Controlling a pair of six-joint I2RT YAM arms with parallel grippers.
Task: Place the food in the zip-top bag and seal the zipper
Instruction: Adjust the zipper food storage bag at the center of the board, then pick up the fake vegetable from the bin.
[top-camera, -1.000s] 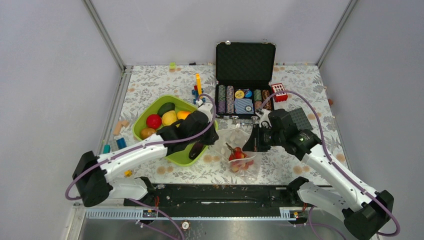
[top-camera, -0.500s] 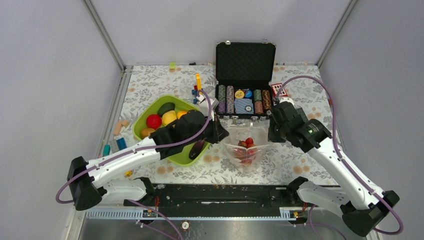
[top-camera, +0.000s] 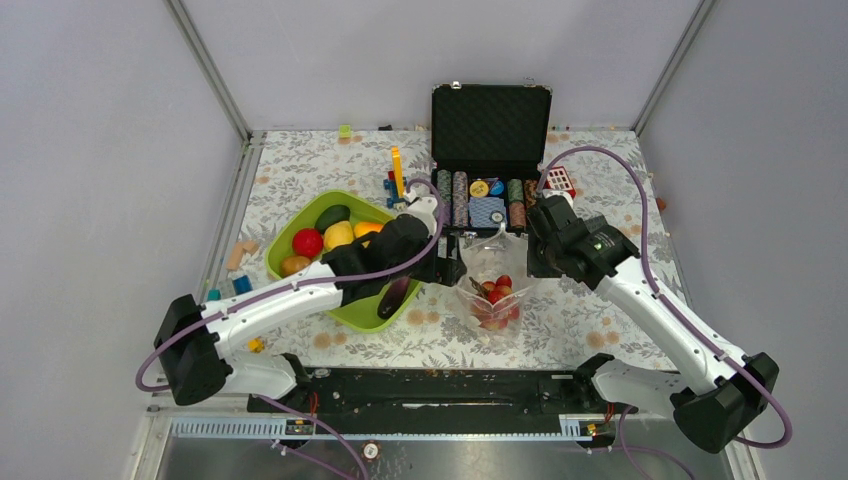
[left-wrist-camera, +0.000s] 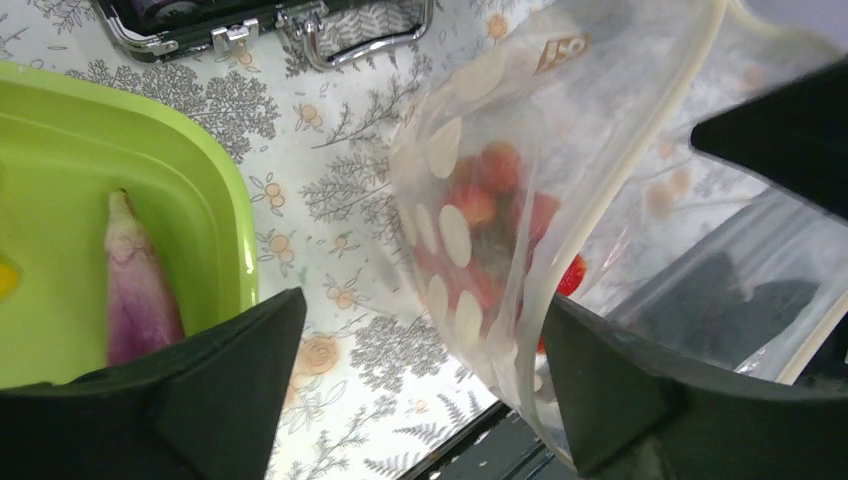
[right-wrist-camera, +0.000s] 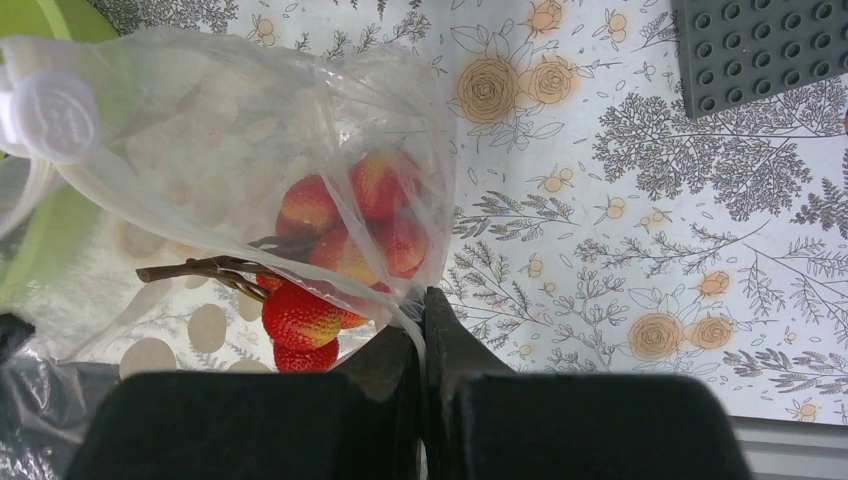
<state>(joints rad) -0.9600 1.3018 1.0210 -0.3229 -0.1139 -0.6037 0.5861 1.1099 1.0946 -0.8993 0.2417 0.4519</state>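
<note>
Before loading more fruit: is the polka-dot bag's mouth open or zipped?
Open: the zip-top bag gapes, its two zipper edges apart in the left wrist view; the right gripper pinches one edge, berries inside.

Your bag (left-wrist-camera: 470, 200) is clear plastic printed with cream-white polka dots, and its zipper strip (left-wrist-camera: 640, 150) is cream too. Through it you see red berries (right-wrist-camera: 345, 230), some blushing yellow-orange, on a brown stem (right-wrist-camera: 200, 268). Your tray (top-camera: 352, 316) is lime green. In it you have a dark green fruit (top-camera: 332, 216), a red fruit (top-camera: 307, 242), a yellow fruit (top-camera: 339, 236), an orange fruit (top-camera: 367, 228) and a purple eggplant (left-wrist-camera: 135, 290) fading to white at one end. The cloth (top-camera: 300, 165) is white with grey foliage and tan-orange roses. Your case (top-camera: 490, 115) is black, its chips (top-camera: 458, 195) striped in several colours.
</note>
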